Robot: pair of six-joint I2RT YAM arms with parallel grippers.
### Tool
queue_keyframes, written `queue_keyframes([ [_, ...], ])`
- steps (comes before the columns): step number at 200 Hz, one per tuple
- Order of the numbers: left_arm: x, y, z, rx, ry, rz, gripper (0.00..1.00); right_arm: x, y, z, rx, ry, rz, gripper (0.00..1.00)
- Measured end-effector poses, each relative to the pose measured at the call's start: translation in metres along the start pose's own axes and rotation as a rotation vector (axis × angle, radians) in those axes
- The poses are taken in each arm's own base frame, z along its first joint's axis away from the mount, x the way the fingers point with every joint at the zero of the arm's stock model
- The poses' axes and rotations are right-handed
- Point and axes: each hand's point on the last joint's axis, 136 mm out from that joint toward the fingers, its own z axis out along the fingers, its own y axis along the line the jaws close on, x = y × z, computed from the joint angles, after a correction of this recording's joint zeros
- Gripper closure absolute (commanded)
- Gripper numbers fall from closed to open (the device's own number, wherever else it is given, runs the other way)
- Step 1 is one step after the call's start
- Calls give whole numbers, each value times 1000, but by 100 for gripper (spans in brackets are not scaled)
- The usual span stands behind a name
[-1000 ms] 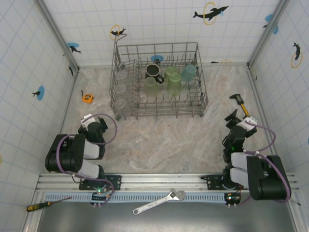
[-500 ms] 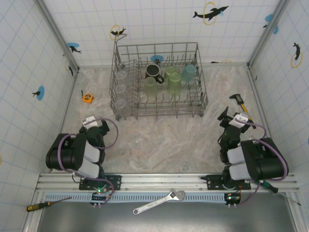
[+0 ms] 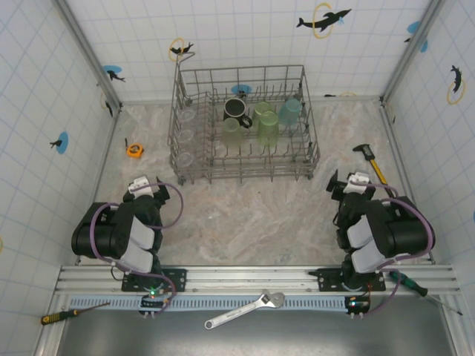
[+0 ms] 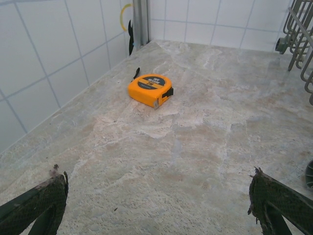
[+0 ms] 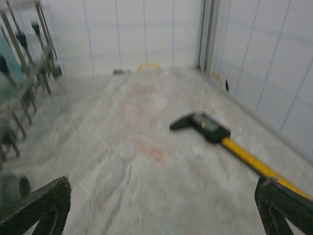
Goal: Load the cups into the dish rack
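The grey wire dish rack [image 3: 194, 169] stands at the back middle of the table. Inside it are a black handled mug [image 3: 236, 110], three light-green tumblers [image 3: 268, 130], a teal tumbler [image 3: 290, 111] and clear cups [image 3: 184, 138] along its left side. The rack's edge shows at the right of the left wrist view [image 4: 299, 29] and at the left of the right wrist view [image 5: 19, 73]. My left gripper [image 3: 147, 190] is folded back near its base, open and empty [image 4: 156, 205]. My right gripper [image 3: 350, 185] is also drawn back, open and empty [image 5: 161, 205].
An orange tape measure [image 4: 150, 90] lies near the left wall [image 3: 134, 149]. A yellow-and-black caliper [image 5: 215, 133] lies by the right wall [image 3: 369, 159]. A wrench [image 3: 245, 310] and screwdrivers [image 3: 65, 315] rest on the front rail.
The right arm has turned its gripper and swung it a little leftward. The left gripper has turned slightly. Cups and rack are unmoved.
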Motion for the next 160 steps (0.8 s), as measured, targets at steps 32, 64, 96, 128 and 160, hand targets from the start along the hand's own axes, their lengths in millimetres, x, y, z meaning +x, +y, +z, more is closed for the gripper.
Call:
queue_keyframes([
  [32,0,0,0,0,-1,-1,3,14,-8,1,16,59,-1,0],
  [64,0,0,0,0,-1,-1,2,26,-13,2,22,107,12,0],
  [96,0,0,0,0,-1,-1,2,30,-12,1,12,125,14,0],
  [128,0,1,0,-2,-1,-1,2,33,-12,1,13,138,14,0],
  [160,0,1,0,-2,-1,-1,2,33,-12,1,13,137,16,0],
])
